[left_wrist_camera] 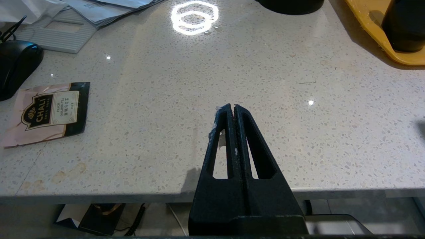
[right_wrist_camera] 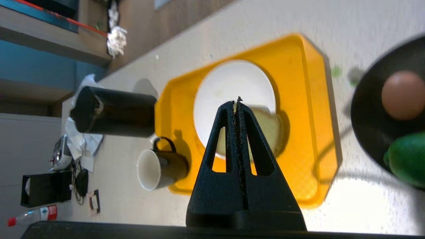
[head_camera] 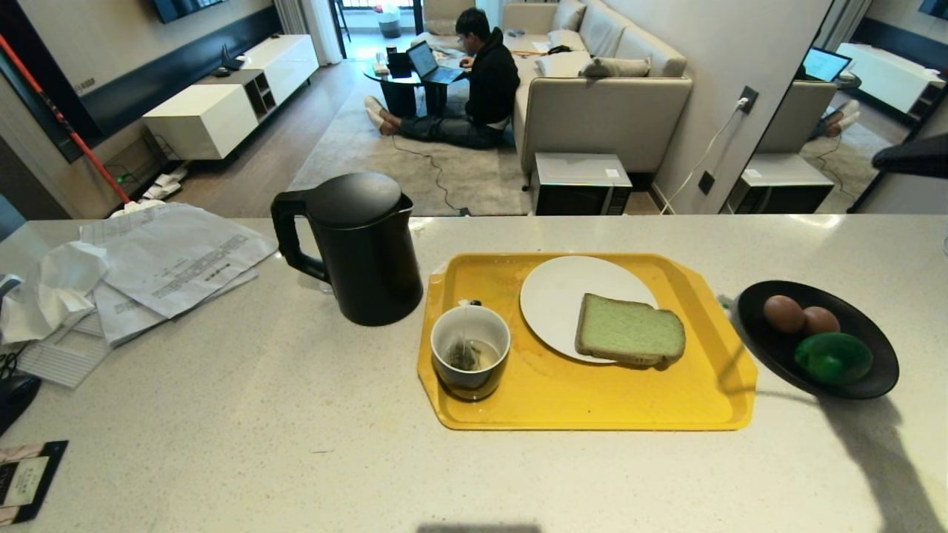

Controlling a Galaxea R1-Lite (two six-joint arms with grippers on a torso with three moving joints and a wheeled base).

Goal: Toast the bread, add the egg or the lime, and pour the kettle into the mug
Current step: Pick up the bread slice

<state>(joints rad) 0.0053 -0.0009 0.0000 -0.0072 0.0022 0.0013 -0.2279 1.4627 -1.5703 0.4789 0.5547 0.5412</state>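
- Your right gripper point(right_wrist_camera: 237, 101) hangs high up to the right of the yellow tray point(right_wrist_camera: 317, 139) with its fingers pressed together and nothing between them; it points down toward the bread point(right_wrist_camera: 274, 127).
- Your left gripper point(left_wrist_camera: 231, 108) is parked over bare counter point(left_wrist_camera: 298, 126) near the front edge, pinched closed and empty.
- The bread point(head_camera: 629, 331) lies flat on the white plate point(head_camera: 563, 292), one edge overhanging onto the tray point(head_camera: 592, 403).
- Beside it on the tray stands the mug point(head_camera: 470, 350), a teabag inside; the kettle point(head_camera: 359, 248) stands on the counter just beside the tray.
- To the right, the black dish point(head_camera: 874, 377) holds an egg point(head_camera: 783, 313), a second one, and the lime point(head_camera: 833, 357).
- Risk: descend with the fingers closed and you will likely only press into the soft slice or push it off the plate.
- Risk: a flat slice gives little to grip; scraping under it could slide the plate toward the mug.
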